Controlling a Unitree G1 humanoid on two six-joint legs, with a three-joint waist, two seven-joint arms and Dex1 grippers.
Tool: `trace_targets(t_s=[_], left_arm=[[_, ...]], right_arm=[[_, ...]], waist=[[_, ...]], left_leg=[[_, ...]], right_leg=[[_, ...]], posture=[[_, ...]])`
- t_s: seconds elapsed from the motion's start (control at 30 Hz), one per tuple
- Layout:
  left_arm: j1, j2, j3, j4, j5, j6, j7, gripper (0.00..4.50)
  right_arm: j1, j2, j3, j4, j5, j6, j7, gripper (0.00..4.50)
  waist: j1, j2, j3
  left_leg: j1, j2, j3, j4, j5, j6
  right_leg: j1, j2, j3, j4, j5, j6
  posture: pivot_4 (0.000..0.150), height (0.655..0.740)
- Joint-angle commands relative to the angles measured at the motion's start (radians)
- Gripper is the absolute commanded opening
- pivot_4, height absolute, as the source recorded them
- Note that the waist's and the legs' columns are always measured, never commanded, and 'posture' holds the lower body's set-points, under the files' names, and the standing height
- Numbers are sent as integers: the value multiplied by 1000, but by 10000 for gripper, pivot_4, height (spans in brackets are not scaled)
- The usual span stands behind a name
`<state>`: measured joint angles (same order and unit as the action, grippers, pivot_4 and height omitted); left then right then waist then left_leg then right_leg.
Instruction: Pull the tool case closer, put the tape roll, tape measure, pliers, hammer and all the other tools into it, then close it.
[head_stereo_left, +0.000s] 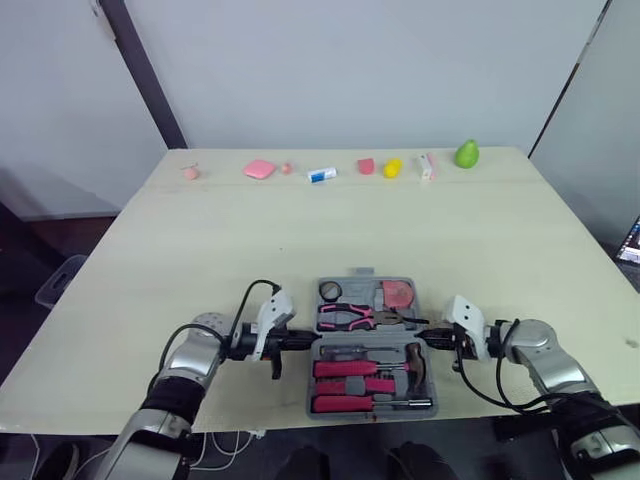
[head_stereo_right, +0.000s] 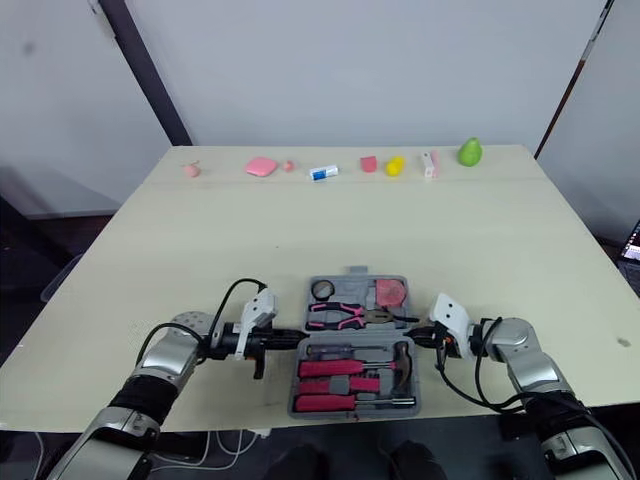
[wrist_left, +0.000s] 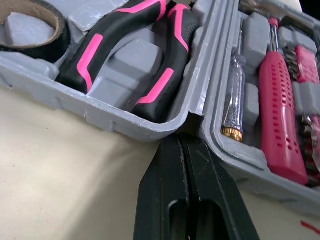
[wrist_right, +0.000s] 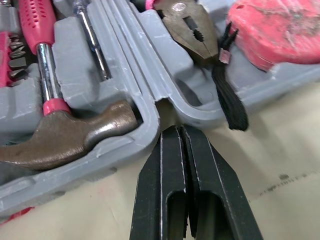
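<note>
Left gripper (wrist_left: 182, 142) and right gripper (wrist_right: 176, 132), both pinched shut, empty, are nosing the tool case (head_stereo_left: 413, 300) hinge gaps just ahead; tools prob. all seated, closing is starting; next needs folding one half over.

We find the case (head_stereo_left: 366, 283) at the table's (head_stereo_left: 300, 230) near edge, left gripper (head_stereo_left: 303, 343) and right gripper (head_stereo_left: 427, 338) flanking it; pliers (head_stereo_left: 352, 317) lie in its far half (hammer (head_stereo_left: 415, 362) in the near one).

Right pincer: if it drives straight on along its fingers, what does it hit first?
The tool case: the shut right pincer points at the seam between its two halves, tips seemingly almost at the grey rim. The hammer lies just inside that rim.
</note>
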<state>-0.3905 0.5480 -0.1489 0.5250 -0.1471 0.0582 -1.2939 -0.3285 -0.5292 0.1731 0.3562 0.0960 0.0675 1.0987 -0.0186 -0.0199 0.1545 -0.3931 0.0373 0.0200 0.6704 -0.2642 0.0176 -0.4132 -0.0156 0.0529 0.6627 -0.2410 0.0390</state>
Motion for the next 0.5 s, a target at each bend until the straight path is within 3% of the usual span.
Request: trace_targets(t_s=[0.03,0.13,0.37,0.4,0.5], left_arm=[[33,31,67,-31,-52,-42,-8,0],[60,40,131,-100,-113,-69,-3,0],[195,77,149,-407,-259,63,-68,0],[206,78,133,-439,-262,83,-67,0],[225,70,83,-495,-243,109,-59,0]], right_arm=[[-1,-33,-82,-29,72,47,8,659],[-21,-52,-132,-19,129,113,22,7768],[-149,-18,-179,74,215,358,-8,41596],[-177,-11,-175,91,218,395,-14,43933],[-265,25,-170,155,223,484,-46,43933]], waist=[[0,0,0],[2,0,0],[-3,0,0],[-2,0,0],[1,1,1]], left_leg=[[0,0,0,0,0,0],[0,0,-1,0,0,0],[0,1,0,0,0,0],[0,1,0,0,0,0],[0,1,-1,0,0,0]], right_leg=[[0,0,0,0,0,0],[0,0,0,0,0,0],[0,-1,1,0,0,0],[0,-1,1,0,0,0],[0,0,-1,0,0,0]], posture=[[1500,7400],[1500,7400],[1500,7400],[1500,7400],[1500,7400]])
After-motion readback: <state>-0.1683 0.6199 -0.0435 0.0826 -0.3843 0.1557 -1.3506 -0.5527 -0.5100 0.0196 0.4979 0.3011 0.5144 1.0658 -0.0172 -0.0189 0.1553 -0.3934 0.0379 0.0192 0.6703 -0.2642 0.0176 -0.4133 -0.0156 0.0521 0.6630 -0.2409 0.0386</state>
